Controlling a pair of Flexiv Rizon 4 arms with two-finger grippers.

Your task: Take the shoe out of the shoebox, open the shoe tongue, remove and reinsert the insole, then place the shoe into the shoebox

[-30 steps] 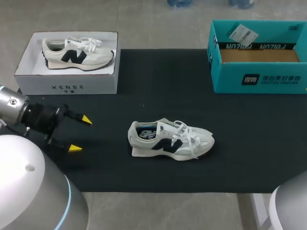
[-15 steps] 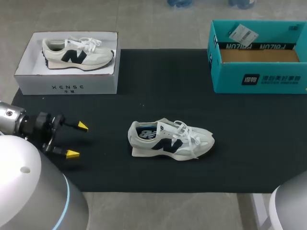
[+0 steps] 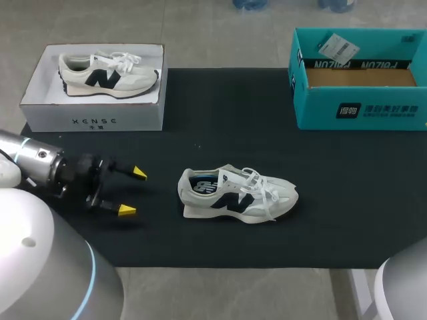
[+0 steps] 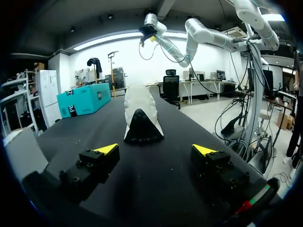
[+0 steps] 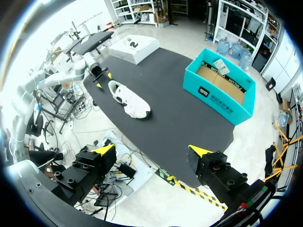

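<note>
A white sneaker (image 3: 237,195) with a dark side mark lies on its sole in the middle of the black mat, heel to the left, laces tied. My left gripper (image 3: 133,192) stands open just left of the heel, clear of it. In the left wrist view the sneaker's heel (image 4: 141,116) is straight ahead of my left gripper (image 4: 156,150), with nothing between the fingers. My right gripper (image 5: 152,151) is open and empty, high above and off the table's near edge, looking down on the sneaker (image 5: 130,99). The teal shoebox (image 3: 360,110) stands open at the back right.
A white box (image 3: 93,113) holding a second, similar sneaker (image 3: 107,73) sits at the back left. The teal shoebox (image 5: 220,90) holds a small packet (image 3: 338,47) at its rear wall. The black mat (image 3: 220,120) covers the table between the boxes.
My left gripper first drew back to the left, then moved right toward the sneaker's heel, staying open. The sneaker and both boxes have not moved.
</note>
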